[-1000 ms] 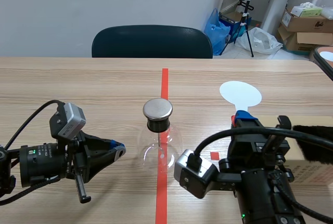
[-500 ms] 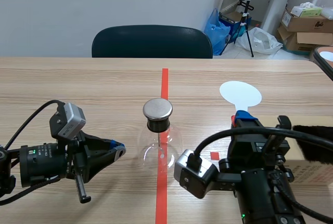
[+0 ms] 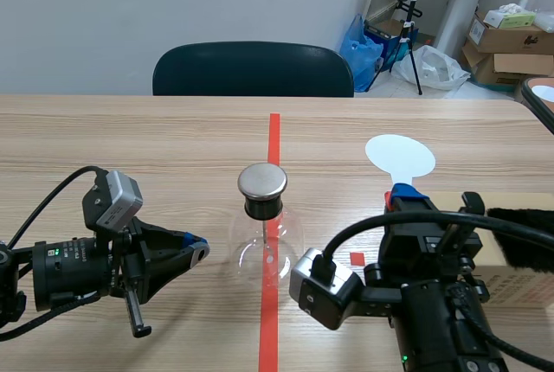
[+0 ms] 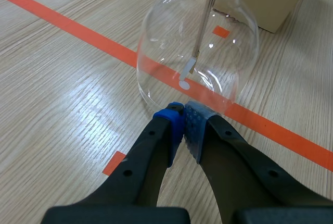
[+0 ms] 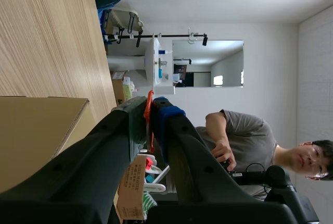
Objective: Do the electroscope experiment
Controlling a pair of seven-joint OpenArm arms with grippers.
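Right hand (image 5: pixel 151 107) is clamped on the stem of a white round paddle (image 3: pixel 399 157), with the disc pointing away from the robot. The left hand (image 4: pixel 183 114) is clenched on nothing, tips just short of the glass. The electroscope (image 3: pixel 264 246) stands upright on the tabletop (image 3: pixel 130 147) on the centre tape line between both hands, to the paddle's left: clear bulb, black stopper, flat metal cap (image 3: pixel 262 180), rod with a small pale leaf inside. The left hand is nearer, but my guess is the paddle swings left over the cap.
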